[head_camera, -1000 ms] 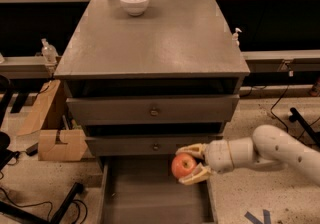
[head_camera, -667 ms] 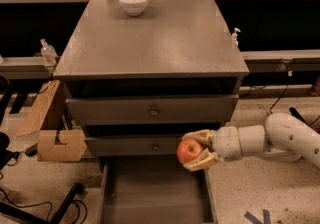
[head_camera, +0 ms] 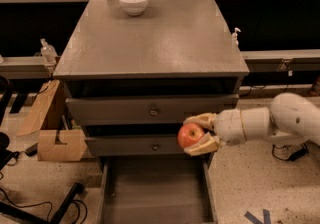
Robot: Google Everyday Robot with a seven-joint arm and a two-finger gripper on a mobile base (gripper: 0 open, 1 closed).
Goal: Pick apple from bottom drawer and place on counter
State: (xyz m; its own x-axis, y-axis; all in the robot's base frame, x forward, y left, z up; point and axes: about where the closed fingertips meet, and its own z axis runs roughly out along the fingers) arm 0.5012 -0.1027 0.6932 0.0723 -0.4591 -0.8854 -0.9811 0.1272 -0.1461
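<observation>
The red-orange apple [head_camera: 190, 135] is held in my gripper [head_camera: 199, 134], whose two tan fingers close on it from above and below. The gripper reaches in from the right on a white arm [head_camera: 280, 122]. The apple hangs in front of the middle drawer's face, above the open bottom drawer [head_camera: 156, 188], a plain grey tray that looks empty. The grey counter [head_camera: 155, 38] lies above and behind the apple.
A white bowl [head_camera: 133, 2] stands at the counter's far edge. Two drawers with round knobs [head_camera: 154, 112] are shut or nearly so. Cardboard boxes [head_camera: 57, 143] and cables lie on the floor at left. Wooden tables run along the back.
My gripper has lifted the apple up out of the bottom drawer, to the height of the middle drawer's face, and drifted a little to the right.
</observation>
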